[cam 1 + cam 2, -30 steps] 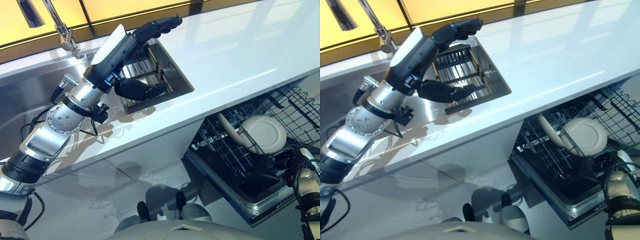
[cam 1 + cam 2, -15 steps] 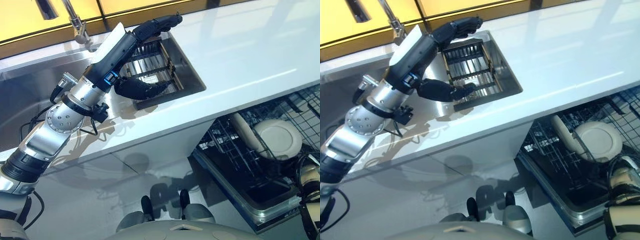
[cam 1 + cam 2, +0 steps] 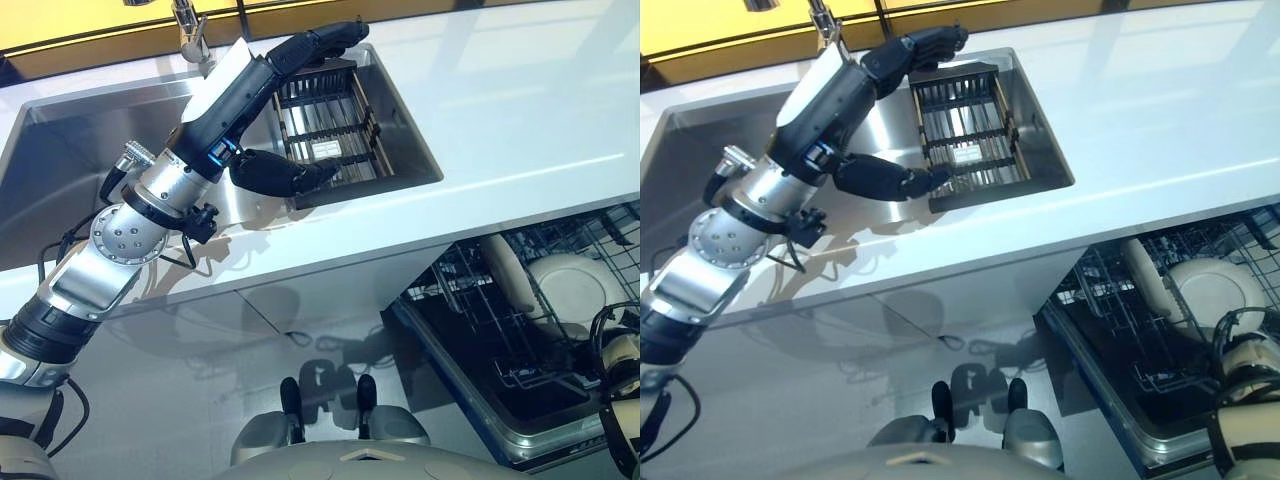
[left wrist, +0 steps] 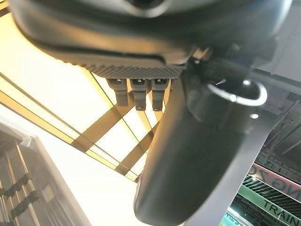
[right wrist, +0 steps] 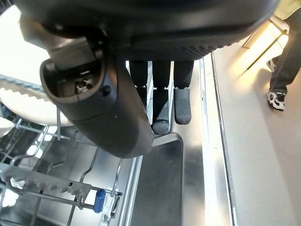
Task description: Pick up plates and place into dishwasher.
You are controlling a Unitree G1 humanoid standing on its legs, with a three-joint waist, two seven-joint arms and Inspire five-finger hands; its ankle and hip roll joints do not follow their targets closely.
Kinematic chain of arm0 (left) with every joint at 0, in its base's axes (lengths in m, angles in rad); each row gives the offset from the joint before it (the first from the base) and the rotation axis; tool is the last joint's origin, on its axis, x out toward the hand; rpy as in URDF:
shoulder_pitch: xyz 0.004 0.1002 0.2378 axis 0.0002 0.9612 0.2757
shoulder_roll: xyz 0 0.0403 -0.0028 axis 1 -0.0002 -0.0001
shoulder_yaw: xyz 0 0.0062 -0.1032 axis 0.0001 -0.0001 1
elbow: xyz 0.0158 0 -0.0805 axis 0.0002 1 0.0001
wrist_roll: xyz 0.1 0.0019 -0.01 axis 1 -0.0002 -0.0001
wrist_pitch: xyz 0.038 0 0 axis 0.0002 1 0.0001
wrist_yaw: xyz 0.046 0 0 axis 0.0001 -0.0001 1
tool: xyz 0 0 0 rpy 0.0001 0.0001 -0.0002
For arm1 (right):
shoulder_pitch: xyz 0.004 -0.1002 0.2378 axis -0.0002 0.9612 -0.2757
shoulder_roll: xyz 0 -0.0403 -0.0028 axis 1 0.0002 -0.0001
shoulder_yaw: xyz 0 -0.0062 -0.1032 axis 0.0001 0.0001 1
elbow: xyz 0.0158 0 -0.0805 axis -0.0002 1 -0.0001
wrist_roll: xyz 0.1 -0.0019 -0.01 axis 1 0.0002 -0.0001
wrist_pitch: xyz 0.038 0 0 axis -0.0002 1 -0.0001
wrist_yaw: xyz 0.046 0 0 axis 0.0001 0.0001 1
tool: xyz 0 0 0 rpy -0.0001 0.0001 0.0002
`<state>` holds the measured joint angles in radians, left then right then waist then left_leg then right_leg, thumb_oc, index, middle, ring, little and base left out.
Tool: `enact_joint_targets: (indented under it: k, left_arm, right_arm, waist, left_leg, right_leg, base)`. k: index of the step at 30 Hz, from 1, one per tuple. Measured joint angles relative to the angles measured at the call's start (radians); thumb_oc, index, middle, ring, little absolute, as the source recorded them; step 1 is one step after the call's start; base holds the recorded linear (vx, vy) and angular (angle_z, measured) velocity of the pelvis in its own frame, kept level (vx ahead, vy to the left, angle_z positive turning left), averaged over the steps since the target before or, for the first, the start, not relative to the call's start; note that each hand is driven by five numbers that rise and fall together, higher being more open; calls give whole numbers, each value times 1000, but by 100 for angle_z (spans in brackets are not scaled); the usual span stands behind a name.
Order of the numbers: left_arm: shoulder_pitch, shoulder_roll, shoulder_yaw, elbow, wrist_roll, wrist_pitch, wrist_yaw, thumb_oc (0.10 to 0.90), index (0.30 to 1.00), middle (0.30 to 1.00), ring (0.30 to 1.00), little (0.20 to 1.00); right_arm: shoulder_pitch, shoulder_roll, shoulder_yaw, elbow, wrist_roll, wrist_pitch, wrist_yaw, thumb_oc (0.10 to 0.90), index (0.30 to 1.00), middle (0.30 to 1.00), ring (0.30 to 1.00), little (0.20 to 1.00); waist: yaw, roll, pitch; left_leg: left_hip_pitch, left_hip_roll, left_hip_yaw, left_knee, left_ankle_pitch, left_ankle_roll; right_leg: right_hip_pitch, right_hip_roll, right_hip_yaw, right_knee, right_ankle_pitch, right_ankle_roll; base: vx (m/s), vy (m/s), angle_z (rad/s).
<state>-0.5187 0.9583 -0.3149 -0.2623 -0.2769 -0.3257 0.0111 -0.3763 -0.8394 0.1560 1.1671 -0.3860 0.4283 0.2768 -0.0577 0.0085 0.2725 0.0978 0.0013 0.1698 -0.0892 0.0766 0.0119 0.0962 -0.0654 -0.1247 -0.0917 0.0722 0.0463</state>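
Note:
Two white plates, one [image 3: 573, 286] facing up and one [image 3: 506, 274] edge-on, stand in the wire rack [image 3: 468, 300] of the open dishwasher at the lower right. My right hand [image 3: 622, 356] hangs just beside them, closed and holding nothing. In the right wrist view its fingers [image 5: 165, 94] are straight over the dishwasher's steel edge, with a plate [image 5: 21, 94] close behind the thumb. My left hand [image 3: 262, 80] is raised over the sink's dish rack [image 3: 330, 140], open, fingers stretched out and thumb spread wide. No plate stands in that dish rack.
The steel sink [image 3: 90, 150] with its tap [image 3: 186, 20] lies left of the dish rack. A white counter [image 3: 520, 110] runs to the right above the dishwasher. The lowered dishwasher door [image 3: 540, 432] juts out. A person's legs [image 5: 281, 70] stand beside the dishwasher.
The camera has shifted, so sink and dishwasher slid right in view. My left arm keeps its pose over the sink. My right hand stays beside the plates.

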Motion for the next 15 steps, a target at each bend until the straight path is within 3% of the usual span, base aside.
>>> enact_joint_targets:
  k: [4,7,8,10,11,12,15]
  left_arm:
    - [-8,-1,0,0,0,8,-6,800,900,900,900,900]
    - [-22,-3,-3,0,0,26,-17,800,900,900,900,900]
    - [-28,-3,-3,0,0,33,-19,800,900,900,900,900]
    - [-35,-1,-3,0,-3,42,-19,800,900,900,900,900]
    - [-35,-2,-3,0,-4,42,-20,800,900,900,900,900]
    - [-37,-3,-3,1,-5,42,-24,800,900,900,900,900]
    - [-37,-4,-3,2,-5,40,-44,800,900,900,900,900]
  right_arm:
    - [-28,3,43,0,-50,20,67,100,300,300,300,200]
    - [-30,3,59,2,-18,22,83,100,300,300,300,200]
    - [-30,0,58,5,46,23,77,100,300,300,300,200]
    - [-22,25,3,1,291,4,68,100,300,300,300,200]
    - [-13,46,1,1,338,4,56,100,300,300,300,200]
    - [20,82,-4,-13,394,-36,-16,100,300,300,300,200]
    - [94,90,-7,-103,517,-101,-94,100,300,300,300,200]
  waist:
    - [2,0,0]
    - [3,0,0]
    - [3,-1,1]
    - [1,-9,5]
    - [-1,-11,6]
    - [-5,-15,9]
    - [-22,-26,9]
  left_leg:
    - [0,1,-2,0,1,0]
    - [1,2,-14,0,3,-2]
    - [2,3,-17,0,4,-2]
    - [12,5,-15,0,4,-2]
    - [14,6,-14,0,4,-3]
    - [14,6,-13,0,5,-4]
    - [14,6,-10,-2,5,-4]
  right_leg:
    - [2,1,-4,0,0,0]
    - [8,2,-20,0,-1,1]
    - [10,3,-21,0,-1,1]
    - [19,5,-21,0,-1,1]
    - [20,5,-20,0,-1,1]
    - [19,5,-18,0,-1,1]
    - [19,5,-12,0,-1,1]
  base:
    - [0,-1,1]
    - [13,0,11]
    - [28,7,6]
    - [37,7,-2]
    - [37,10,-7]
    - [24,10,-7]
    - [20,23,-5]
